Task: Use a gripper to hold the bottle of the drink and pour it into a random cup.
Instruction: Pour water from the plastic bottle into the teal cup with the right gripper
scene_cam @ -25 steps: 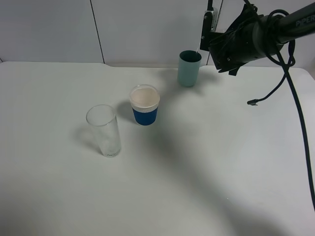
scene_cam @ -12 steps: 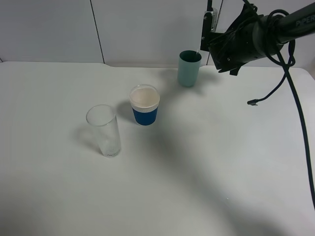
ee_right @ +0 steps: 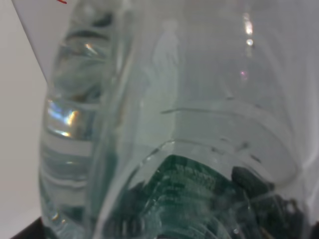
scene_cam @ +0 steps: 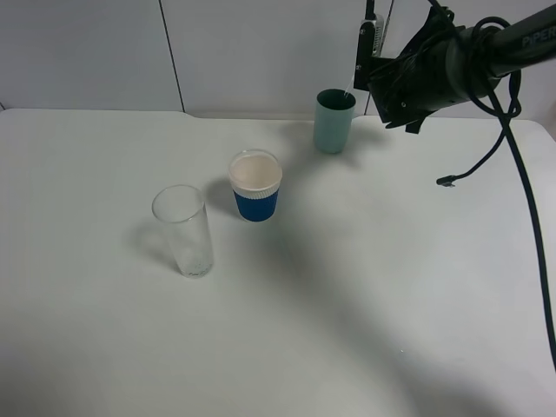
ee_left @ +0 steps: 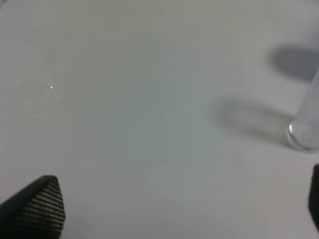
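Note:
The teal-green cup [scene_cam: 334, 121] stands at the back of the white table [scene_cam: 365, 287], right of centre. My right gripper [scene_cam: 388, 71] hangs just above and to the right of it, shut on the bottle [scene_cam: 370, 38], which is tipped toward the cup. A thin pale stream [scene_cam: 349, 85] runs from the bottle down to the cup's rim. In the right wrist view the clear ribbed bottle [ee_right: 164, 124] with its dark green label fills the picture. My left gripper [ee_left: 174, 209] is open over bare table, with both black fingertips [ee_left: 37, 206] showing.
A white paper cup with a blue sleeve [scene_cam: 255, 186] stands mid-table. A tall clear glass [scene_cam: 183, 230] is to its front left; its base [ee_left: 305, 134] shows in the left wrist view. A black cable [scene_cam: 521, 191] hangs down from the right arm.

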### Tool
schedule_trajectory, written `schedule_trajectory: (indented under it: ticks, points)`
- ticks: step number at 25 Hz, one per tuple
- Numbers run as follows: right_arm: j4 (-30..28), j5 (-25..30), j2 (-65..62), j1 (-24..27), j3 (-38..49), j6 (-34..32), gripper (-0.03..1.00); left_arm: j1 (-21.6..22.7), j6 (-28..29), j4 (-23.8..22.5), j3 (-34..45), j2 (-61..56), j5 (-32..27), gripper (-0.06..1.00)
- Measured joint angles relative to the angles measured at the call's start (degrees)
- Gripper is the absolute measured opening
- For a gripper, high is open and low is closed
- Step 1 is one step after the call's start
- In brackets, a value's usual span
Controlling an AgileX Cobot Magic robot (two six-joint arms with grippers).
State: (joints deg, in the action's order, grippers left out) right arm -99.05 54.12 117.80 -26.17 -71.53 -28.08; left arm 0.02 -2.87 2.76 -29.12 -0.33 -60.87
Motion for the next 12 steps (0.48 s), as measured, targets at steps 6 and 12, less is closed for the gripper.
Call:
schedule_trajectory:
  ticks: [6, 12]
  points:
    - [0.00, 0.24, 0.00, 0.00, 0.00, 0.36, 0.53, 0.00, 0.00, 0.00, 0.00, 0.00, 0.00, 0.99]
    - [0.00, 1.16, 0.00, 0.00, 0.00, 0.42, 0.53, 0.00, 0.00, 0.00, 0.00, 0.00, 0.00, 0.99]
